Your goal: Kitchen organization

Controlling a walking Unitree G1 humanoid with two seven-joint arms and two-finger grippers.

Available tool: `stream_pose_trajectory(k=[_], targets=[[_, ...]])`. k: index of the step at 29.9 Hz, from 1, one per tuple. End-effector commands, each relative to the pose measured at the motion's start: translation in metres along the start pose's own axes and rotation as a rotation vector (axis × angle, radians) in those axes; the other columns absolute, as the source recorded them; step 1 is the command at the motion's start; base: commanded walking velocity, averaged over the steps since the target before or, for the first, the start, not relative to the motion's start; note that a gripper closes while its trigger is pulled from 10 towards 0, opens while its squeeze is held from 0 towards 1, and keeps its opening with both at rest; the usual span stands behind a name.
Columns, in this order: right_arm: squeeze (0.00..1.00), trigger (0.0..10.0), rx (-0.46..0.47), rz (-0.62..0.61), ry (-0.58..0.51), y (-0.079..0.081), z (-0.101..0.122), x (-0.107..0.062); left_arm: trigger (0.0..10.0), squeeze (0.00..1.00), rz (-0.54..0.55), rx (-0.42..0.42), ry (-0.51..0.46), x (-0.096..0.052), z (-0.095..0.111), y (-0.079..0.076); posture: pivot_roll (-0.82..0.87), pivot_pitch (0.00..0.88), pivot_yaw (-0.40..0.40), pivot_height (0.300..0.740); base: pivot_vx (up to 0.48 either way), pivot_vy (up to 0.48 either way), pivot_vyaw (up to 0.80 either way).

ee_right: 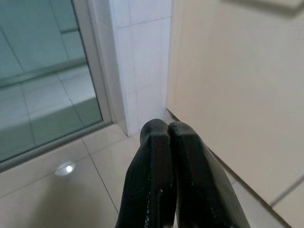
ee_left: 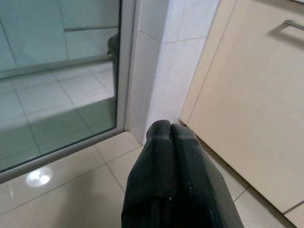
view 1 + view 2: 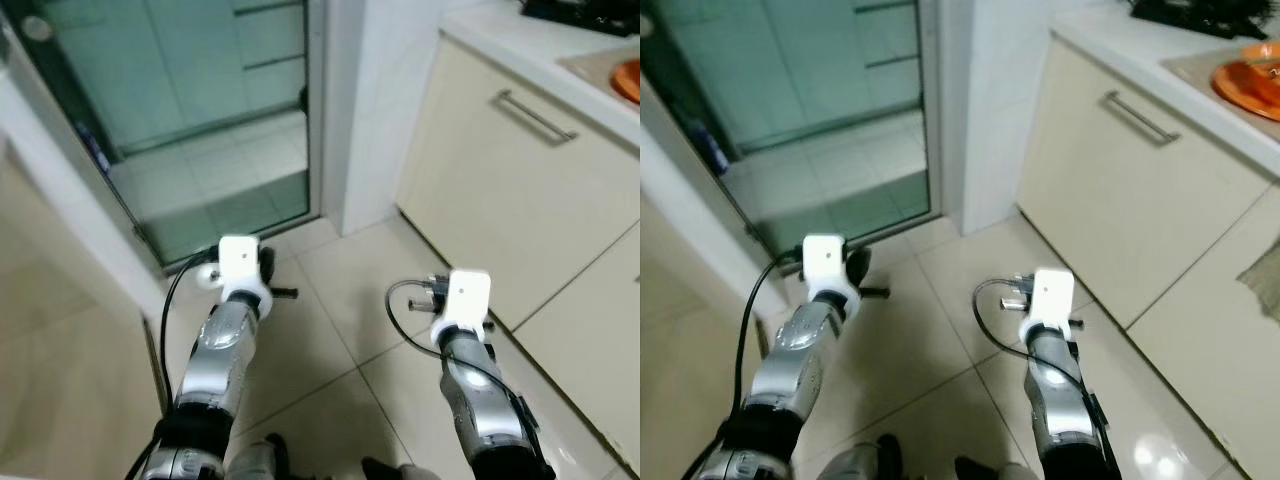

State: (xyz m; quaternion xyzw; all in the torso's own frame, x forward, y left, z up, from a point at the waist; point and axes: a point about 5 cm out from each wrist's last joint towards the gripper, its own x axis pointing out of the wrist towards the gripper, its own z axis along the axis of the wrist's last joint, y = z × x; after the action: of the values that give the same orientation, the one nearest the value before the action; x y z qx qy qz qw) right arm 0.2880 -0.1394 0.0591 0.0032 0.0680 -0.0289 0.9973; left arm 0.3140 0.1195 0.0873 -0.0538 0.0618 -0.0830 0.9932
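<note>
Tiled floor lies under us. Our left hand and right hand hang closed and empty above it. Cream cabinets stand right, carrying the desk with an orange plate. A glass door stands ahead.

Before me lies a glossy beige tiled floor, with a clear glass door ahead on my left. A white tiled wall corner meets cream cabinets with a metal handle under a pale countertop.
</note>
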Motion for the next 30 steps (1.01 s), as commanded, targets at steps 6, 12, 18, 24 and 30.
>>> stream_pose_trajectory(k=[6,12,18,24,30], targets=[[0.0,10.0,0.0,0.025,0.032,0.01,0.0,0.006,10.0,0.0,0.079,-0.012,0.04,-0.011,-0.013,0.023,-0.04,0.084,0.014,0.74,0.0,0.0,0.0],[0.0,10.0,-0.067,0.053,-0.112,0.008,0.03,0.019,10.0,0.0,0.114,0.024,-0.092,-0.002,0.016,0.035,-0.02,0.025,0.0,0.74,0.0,0.0,0.0],[0.0,10.0,-0.087,0.045,-0.16,-0.005,0.047,0.034,10.0,0.0,0.134,0.046,-0.152,0.002,0.036,0.05,0.0,0.0,-0.004,0.74,0.0,0.0,0.0],[0.0,10.0,-0.068,0.061,-0.185,0.003,0.048,0.033,10.0,0.0,0.105,0.03,-0.187,0.006,0.044,0.043,0.0,0.0,0.001,0.74,0.0,0.0,0.0],[0.0,10.0,-0.044,0.066,-0.158,0.014,0.036,0.028,10.0,0.0,0.077,0.057,-0.165,0.009,0.042,0.04,0.0,0.0,0.033,0.74,0.0,0.0,0.0]])
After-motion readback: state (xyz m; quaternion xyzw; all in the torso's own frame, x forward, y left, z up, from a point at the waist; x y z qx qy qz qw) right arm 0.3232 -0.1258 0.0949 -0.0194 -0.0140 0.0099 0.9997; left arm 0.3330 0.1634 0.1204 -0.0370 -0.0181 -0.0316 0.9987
